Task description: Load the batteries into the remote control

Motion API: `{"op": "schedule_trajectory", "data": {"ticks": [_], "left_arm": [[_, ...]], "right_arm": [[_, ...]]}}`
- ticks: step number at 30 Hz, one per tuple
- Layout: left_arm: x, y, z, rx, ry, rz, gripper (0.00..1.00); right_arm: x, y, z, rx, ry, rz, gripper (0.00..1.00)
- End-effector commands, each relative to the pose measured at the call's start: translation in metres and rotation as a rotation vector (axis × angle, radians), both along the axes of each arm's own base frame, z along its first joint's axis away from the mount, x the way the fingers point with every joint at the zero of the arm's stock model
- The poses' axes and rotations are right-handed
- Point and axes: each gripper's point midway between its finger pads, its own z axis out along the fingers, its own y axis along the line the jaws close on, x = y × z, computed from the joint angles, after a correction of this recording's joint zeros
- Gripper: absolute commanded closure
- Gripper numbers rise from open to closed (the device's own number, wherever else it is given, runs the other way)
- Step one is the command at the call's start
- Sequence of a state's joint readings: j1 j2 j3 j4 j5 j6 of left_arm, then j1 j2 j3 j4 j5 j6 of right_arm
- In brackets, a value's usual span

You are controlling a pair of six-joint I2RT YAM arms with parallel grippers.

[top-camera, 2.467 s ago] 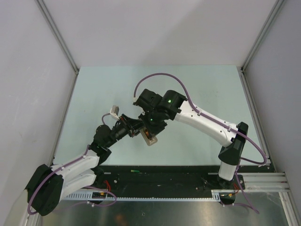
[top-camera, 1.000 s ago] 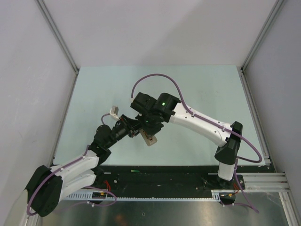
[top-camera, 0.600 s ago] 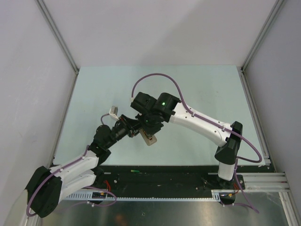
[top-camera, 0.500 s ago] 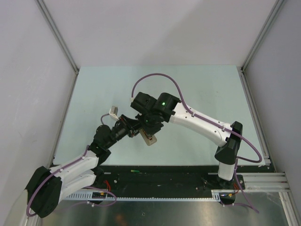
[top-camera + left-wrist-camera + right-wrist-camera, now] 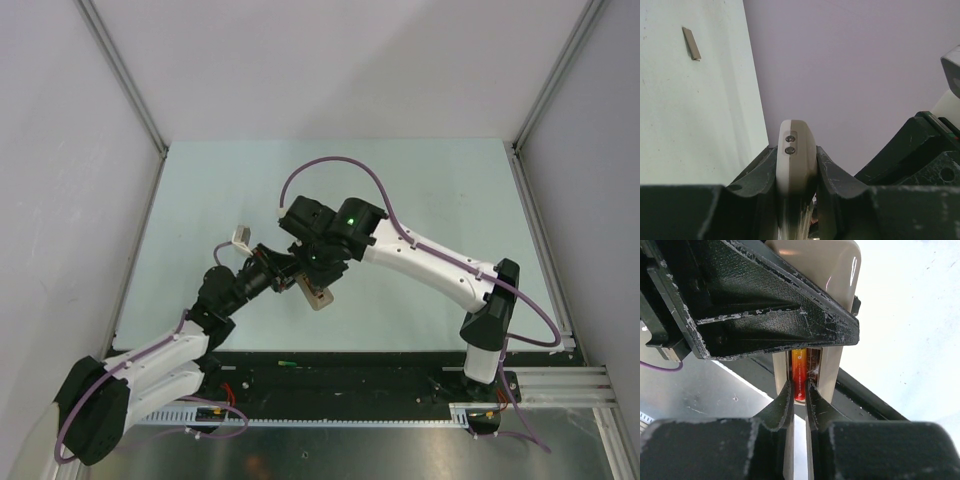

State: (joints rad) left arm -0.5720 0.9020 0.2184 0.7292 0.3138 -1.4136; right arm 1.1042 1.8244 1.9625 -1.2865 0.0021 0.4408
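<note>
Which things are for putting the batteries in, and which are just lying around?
For the job:
- slim white rectangular remote control, gripped by the left hand
- small red cylinder battery, sitting in the remote's battery slot

Just lying about:
- small flat grey rectangular cover piece, alone on the pale green table

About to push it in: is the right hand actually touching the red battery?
Touching. In the right wrist view, the right hand's fingertips meet at the lower end of the red battery, with no gap showing.
</note>
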Motion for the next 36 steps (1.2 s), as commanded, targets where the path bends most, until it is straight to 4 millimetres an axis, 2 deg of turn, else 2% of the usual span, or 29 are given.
{"op": "schedule_trajectory", "data": {"ticks": [1, 19, 34, 36], "left_arm": [[-0.016, -0.001, 0.055, -0.141, -0.124, -0.053, 1.00], [-0.011, 0.001, 0.050, -0.130, -0.120, -0.024, 1.00], [-0.010, 0.002, 0.049, -0.130, -0.121, -0.016, 1.00], [-0.010, 0.002, 0.049, -0.130, -0.121, -0.016, 1.00]], "right_arm": [[0.008, -0.001, 0.004, 0.017, -0.039, -0.015, 0.87], [0.003, 0.007, 0.015, 0.074, -0.017, -0.053, 0.76], [0.004, 0.015, 0.029, 0.110, -0.031, -0.061, 0.77], [0.003, 0.015, 0.028, 0.107, -0.030, -0.059, 0.81]]}}
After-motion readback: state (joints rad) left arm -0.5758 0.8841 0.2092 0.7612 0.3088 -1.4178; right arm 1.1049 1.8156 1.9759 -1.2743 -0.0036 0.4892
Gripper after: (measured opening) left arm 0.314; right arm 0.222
